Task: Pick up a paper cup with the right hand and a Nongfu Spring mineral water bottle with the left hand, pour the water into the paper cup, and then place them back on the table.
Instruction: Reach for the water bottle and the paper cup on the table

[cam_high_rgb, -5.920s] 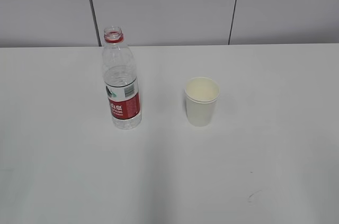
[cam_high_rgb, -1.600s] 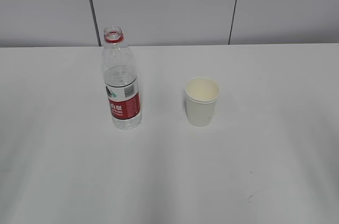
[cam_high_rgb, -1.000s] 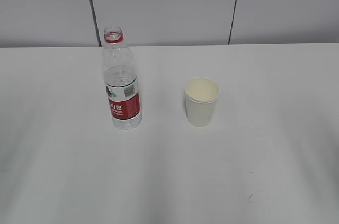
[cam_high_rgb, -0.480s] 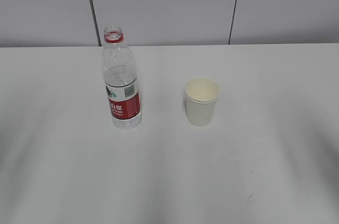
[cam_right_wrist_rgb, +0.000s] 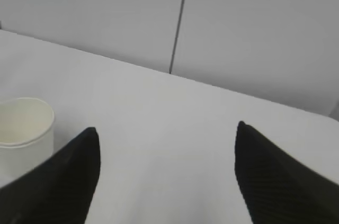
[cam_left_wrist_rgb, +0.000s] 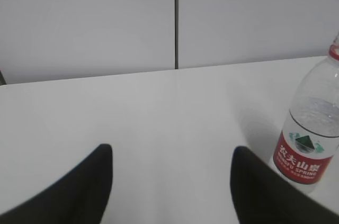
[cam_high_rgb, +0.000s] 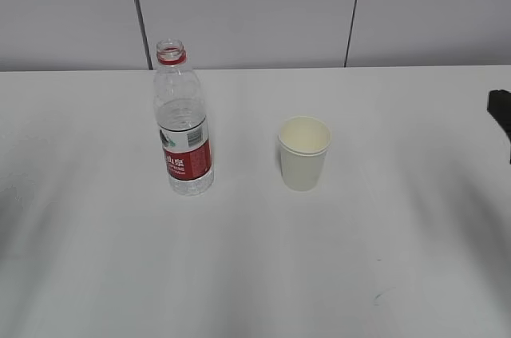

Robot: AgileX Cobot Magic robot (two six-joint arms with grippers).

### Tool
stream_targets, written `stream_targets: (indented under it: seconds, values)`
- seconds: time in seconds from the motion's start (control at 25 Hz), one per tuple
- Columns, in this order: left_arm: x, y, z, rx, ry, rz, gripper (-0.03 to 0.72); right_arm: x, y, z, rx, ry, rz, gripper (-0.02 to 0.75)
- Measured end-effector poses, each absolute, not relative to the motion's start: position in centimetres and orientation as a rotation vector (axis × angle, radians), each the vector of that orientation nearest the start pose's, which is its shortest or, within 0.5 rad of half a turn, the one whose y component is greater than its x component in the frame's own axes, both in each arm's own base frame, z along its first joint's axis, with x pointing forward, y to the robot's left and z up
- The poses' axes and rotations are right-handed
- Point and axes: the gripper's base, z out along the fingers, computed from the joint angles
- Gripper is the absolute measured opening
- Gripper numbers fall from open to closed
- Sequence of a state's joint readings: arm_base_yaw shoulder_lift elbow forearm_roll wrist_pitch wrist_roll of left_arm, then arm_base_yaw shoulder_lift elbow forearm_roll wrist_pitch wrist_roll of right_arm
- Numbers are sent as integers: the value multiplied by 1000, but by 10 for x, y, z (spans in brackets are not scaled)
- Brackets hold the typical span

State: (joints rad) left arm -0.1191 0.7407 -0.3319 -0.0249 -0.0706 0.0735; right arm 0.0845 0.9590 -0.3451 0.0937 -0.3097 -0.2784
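The Nongfu Spring bottle [cam_high_rgb: 183, 120] stands upright and uncapped on the white table [cam_high_rgb: 255, 274], left of centre, with water in its lower part. The cream paper cup [cam_high_rgb: 304, 153] stands upright to its right. A black tip of the right hand [cam_high_rgb: 501, 108] shows at the right edge of the exterior view. In the left wrist view my left gripper [cam_left_wrist_rgb: 172, 152] is open and empty, with the bottle [cam_left_wrist_rgb: 310, 134] ahead to its right. In the right wrist view my right gripper [cam_right_wrist_rgb: 167, 134] is open and empty, with the cup [cam_right_wrist_rgb: 24, 142] ahead to its left.
A grey panelled wall [cam_high_rgb: 255, 10] runs behind the table's far edge. A few faint dark scuffs [cam_high_rgb: 382, 296] mark the table near the front right.
A black part of the right arm has come into the exterior view at the right edge. Shadows on the table have shifted at both sides. The bottle and cup have not moved.
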Motion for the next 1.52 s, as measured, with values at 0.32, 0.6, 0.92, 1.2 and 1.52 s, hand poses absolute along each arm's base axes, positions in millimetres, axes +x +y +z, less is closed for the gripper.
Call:
stream_targets:
  seconds: [0.32, 0.6, 0.92, 1.2, 1.52]
  values:
    - [175, -20, 250, 147, 1806, -45, 439, 216, 32, 222, -428, 1731, -7, 590]
    - [194, -39, 235, 214, 1794, -108, 439, 230, 36, 198, -447, 1776, 37, 590]
    - [216, -53, 209, 259, 1816, -131, 439, 245, 44, 168, -503, 1787, 107, 590]
    - [229, -63, 185, 382, 1814, -136, 439, 259, 55, 143, -594, 1760, 198, 590]
    - [238, -70, 165, 341, 1818, -230, 439, 286, 61, 128, -641, 1761, 221, 590]
